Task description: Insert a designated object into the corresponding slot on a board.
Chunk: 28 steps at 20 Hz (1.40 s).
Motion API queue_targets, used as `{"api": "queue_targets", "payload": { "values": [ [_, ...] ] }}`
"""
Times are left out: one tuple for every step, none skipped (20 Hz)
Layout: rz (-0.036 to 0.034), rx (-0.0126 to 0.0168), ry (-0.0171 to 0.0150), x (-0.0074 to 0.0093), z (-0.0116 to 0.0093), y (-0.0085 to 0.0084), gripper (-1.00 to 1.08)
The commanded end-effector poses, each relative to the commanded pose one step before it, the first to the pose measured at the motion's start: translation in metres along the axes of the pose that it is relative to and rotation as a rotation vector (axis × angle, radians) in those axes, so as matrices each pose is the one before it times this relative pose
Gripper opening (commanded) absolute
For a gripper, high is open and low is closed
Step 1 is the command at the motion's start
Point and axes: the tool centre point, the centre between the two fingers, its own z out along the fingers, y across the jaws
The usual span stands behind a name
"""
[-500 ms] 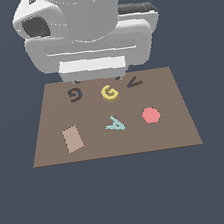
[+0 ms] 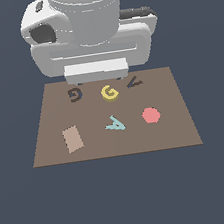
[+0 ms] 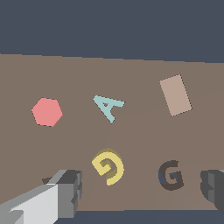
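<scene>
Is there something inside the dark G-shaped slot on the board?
Nothing lies in the slot; its dark floor shows. The yellow G rests beside it on the board. No part is covered.

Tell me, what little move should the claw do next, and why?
Probably shift sideways until the claw sits centred over the yellow G, then come down. Its fingers are spread wide and hold nothing, and the yellow G lies off to one side between them, not in the G-shaped slot beside it on the board.
</scene>
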Motion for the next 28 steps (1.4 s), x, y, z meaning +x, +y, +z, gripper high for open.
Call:
{"api": "queue_targets", "payload": {
  "values": [
    [-0.03047, 0.00184, -0.0002, -0.00249, 0.0065, -0.002, 1.0],
    [-0.01558, 0.00093, 0.0002, -0.00119, 0.00319, -0.001, 1.0],
    [-0.01704, 0.00102, 0.00022, -0.0013, 0.00349, -0.00108, 1.0],
    [-0.01851, 0.00111, 0.00024, -0.00141, 0.00379, -0.00117, 1.0],
    [-0.01998, 0.00119, 0.00026, -0.00152, 0.00409, -0.00127, 1.0],
    [-0.02144, 0.00128, 0.00028, -0.00163, 0.00439, -0.00136, 1.0],
    [-0.02291, 0.00137, 0.0003, -0.00174, 0.00469, -0.00145, 1.0],
    [-0.02437, 0.00146, 0.00032, -0.00185, 0.005, -0.00153, 1.0],
    [-0.02585, 0.00156, 0.00033, -0.00196, 0.0053, -0.00163, 1.0],
    [-0.02733, 0.00165, 0.00035, -0.00207, 0.00561, -0.00172, 1.0],
    [-0.02881, 0.00174, 0.00037, -0.00218, 0.00592, -0.0018, 1.0],
    [-0.03012, 0.00182, 0.00038, -0.00228, 0.00619, -0.00187, 1.0],
    [-0.02931, 0.00176, 0.00037, -0.00221, 0.00603, -0.00181, 1.0],
    [-0.02789, 0.00167, 0.00034, -0.0021, 0.00575, -0.00171, 1.0],
    [-0.02646, 0.00159, 0.00032, -0.00199, 0.00546, -0.00162, 1.0],
    [-0.02505, 0.00151, 0.00031, -0.00188, 0.00517, -0.00154, 1.0],
    [-0.02366, 0.00143, 0.00029, -0.00177, 0.00489, -0.00144, 1.0],
    [-0.02226, 0.00132, 0.00025, -0.00166, 0.00462, -0.00133, 1.0],
    [-0.02087, 0.00121, 0.00021, -0.00156, 0.00434, -0.00123, 1.0],
    [-0.01946, 0.0011, 0.00017, -0.00145, 0.00406, -0.00111, 1.0],
    [-0.01808, 0.00101, 0.00014, -0.00135, 0.00379, -0.00102, 1.0],
    [-0.01668, 0.00093, 0.00012, -0.00124, 0.0035, -0.00093, 1.0],
    [-0.01523, 0.00084, 0.00011, -0.00114, 0.0032, -0.00085, 1.0],
    [-0.01379, 0.00076, 0.00009, -0.00102, 0.0029, -0.00077, 1.0],
    [-0.01228, 0.00067, 0.00007, -0.00092, 0.00259, -0.00066, 1.0],
    [-0.01079, 0.00057, 0.00005, -0.00081, 0.00228, -0.00057, 1.0],
    [-0.0093, 0.00047, 0.00001, -0.00069, 0.00197, -0.00048, 1.0],
    [-0.00777, 0.00036, -0.00002, -0.00059, 0.00167, -0.00036, 1.0]
  ]
}}
